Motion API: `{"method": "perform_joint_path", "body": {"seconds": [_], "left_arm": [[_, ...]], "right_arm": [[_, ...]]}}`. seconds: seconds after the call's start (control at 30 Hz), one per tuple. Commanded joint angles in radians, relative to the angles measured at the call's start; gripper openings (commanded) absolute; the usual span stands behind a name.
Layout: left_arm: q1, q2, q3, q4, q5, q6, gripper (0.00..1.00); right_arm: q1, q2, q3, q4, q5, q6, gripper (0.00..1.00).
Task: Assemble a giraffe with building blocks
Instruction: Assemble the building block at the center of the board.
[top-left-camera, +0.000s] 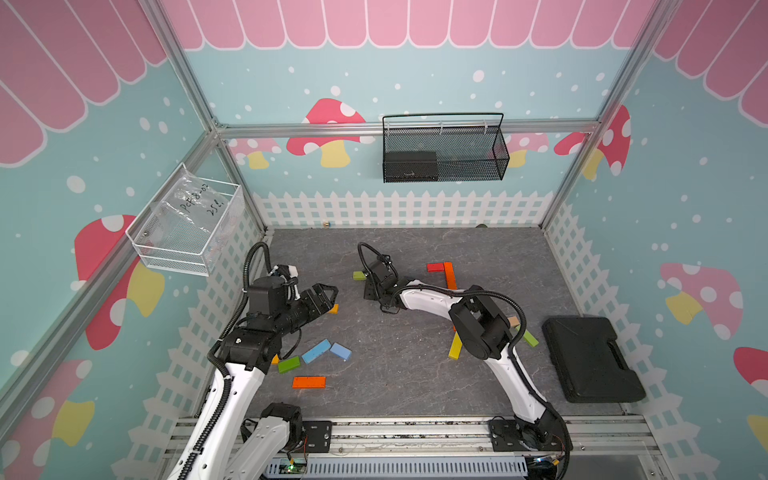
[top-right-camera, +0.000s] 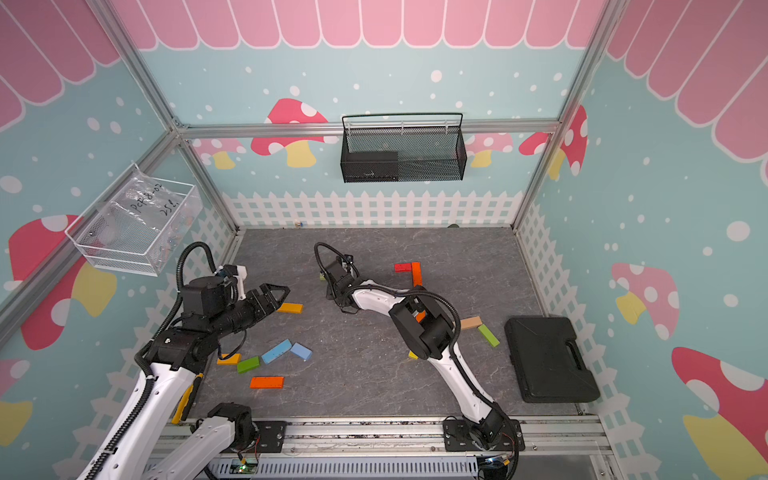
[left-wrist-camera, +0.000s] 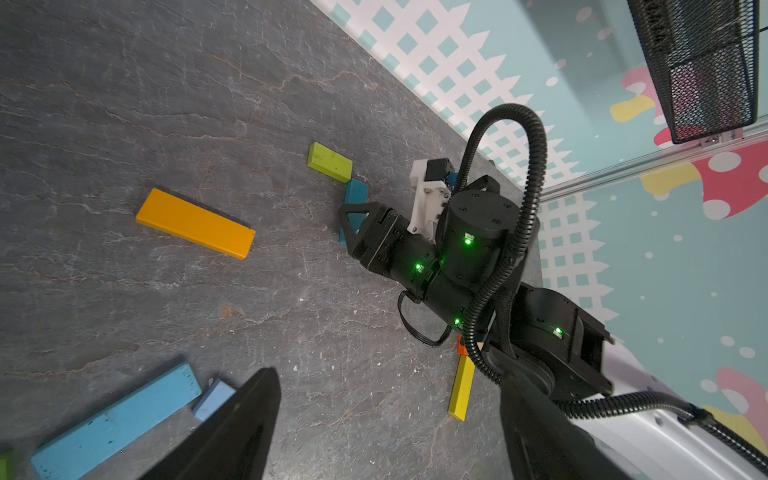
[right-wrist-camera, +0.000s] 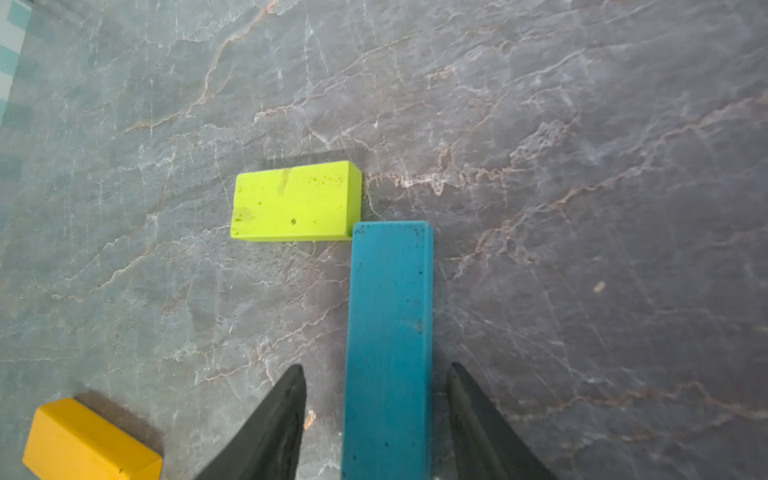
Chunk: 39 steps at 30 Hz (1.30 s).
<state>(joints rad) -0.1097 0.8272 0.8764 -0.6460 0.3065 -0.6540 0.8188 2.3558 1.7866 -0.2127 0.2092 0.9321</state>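
- Standing over the blue-green block (right-wrist-camera: 388, 332), the right gripper (right-wrist-camera: 376, 368) has its two fingers spread, one on each side of the block. A bare gap shows at each side, so it pinches nothing.
- The block lies flat on the desk (top-left-camera: 415, 374), and its long axis runs straight away from the gripper, in line with the fingers.
- Its far end touches a corner of the lime block (right-wrist-camera: 293, 201), which lies crosswise. Together they make an L toward the far edge of the desk, left of the middle.
- I judge that the next move should go straight up or back along this axis, because a sideways move would push the block away from the lime one.
- The left gripper (top-left-camera: 328, 297), also spread and empty, hangs well apart near the left edge, so the right arm is much nearer.
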Motion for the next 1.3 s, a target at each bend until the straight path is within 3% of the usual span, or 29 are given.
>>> {"method": "perform_joint_path", "body": {"seconds": [0.0,0.17,0.37,0.8,1.27], "left_arm": [[-0.007,-0.011,-0.004,0.000,-0.017,0.014,0.85],[-0.010,-0.013,-0.004,-0.004,-0.022,0.019,0.85],[-0.013,-0.009,-0.010,-0.001,-0.024,0.019,0.86],[-0.022,0.023,-0.011,0.014,-0.012,0.017,0.86],[-0.024,0.019,-0.017,0.010,-0.018,0.022,0.86]], "right_arm": [[0.000,0.034,0.026,-0.054,0.003,0.001,0.57],[-0.002,0.042,0.039,-0.078,0.001,-0.007,0.54],[-0.006,0.012,0.017,-0.083,-0.006,-0.036,0.60],[-0.020,0.105,0.153,-0.180,-0.079,-0.092,0.52],[-0.035,0.131,0.187,-0.215,-0.064,-0.087,0.50]]}}
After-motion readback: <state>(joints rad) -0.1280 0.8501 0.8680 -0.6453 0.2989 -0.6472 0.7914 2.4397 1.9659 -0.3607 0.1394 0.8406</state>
